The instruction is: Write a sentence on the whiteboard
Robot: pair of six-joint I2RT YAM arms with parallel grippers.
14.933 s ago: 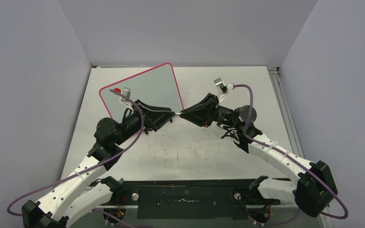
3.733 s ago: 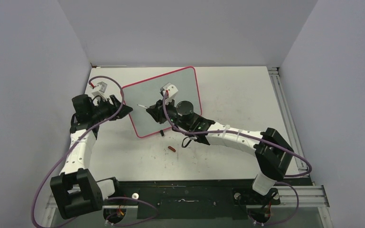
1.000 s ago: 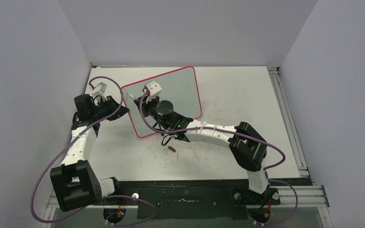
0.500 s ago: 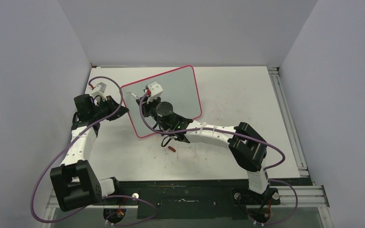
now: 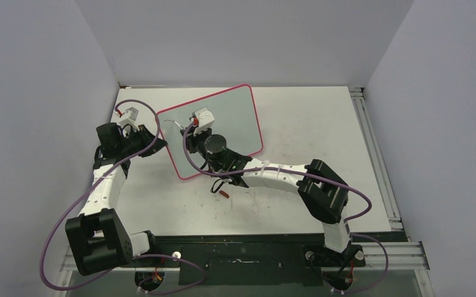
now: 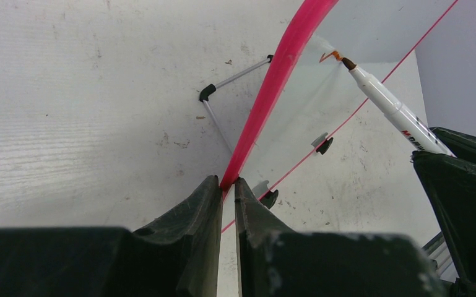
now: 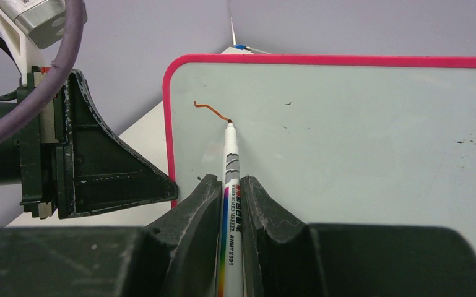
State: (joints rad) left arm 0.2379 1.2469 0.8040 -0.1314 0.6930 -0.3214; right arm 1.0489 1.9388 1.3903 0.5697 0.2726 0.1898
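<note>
Since a second ago the right gripper (image 7: 229, 179) has slid slightly right along the whiteboard (image 5: 238, 117), propped at the far left of the table (image 5: 309, 124), clamped on a marker (image 7: 229, 154) whose tip touches the board's top corner. The left gripper (image 6: 227, 185) pinches the pink frame (image 6: 272, 93), probably to steady the board against the pen's push. The wrist views show most clearly the start of the sentence (image 7: 209, 107): one short reddish-brown stroke.

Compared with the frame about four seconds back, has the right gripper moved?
Yes. Judged against the small red object lying on the table, the right gripper, holding the marker, has shifted left across the whiteboard, toward its left edge.
</note>
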